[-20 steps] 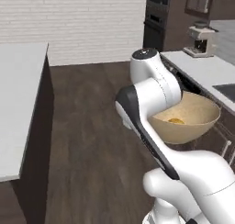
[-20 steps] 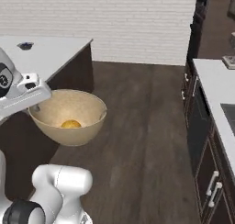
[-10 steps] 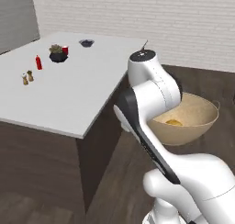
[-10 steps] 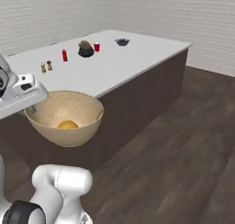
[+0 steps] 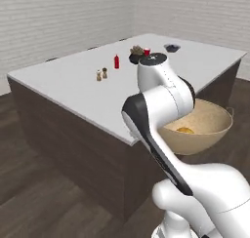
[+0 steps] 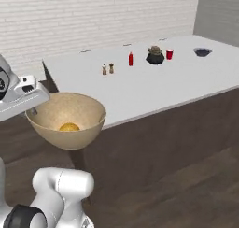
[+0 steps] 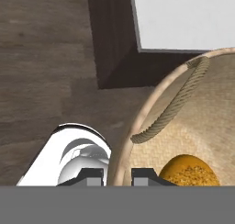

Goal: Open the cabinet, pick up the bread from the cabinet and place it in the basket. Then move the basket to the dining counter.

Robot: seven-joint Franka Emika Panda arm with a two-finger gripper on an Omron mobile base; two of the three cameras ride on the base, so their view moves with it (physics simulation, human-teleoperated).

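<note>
My arm reads glossy white, fat rounded link shells, dark grey-black bands at the joints. Round dark cap with a small white centre mark tops the upper joint. Base is a smooth white bulb. Pincer: two small dark square tips with grey faces.

The basket was tan with a speckled inside, the bread golden-yellow, the dining counter pale grey-white on dark brown.
</note>
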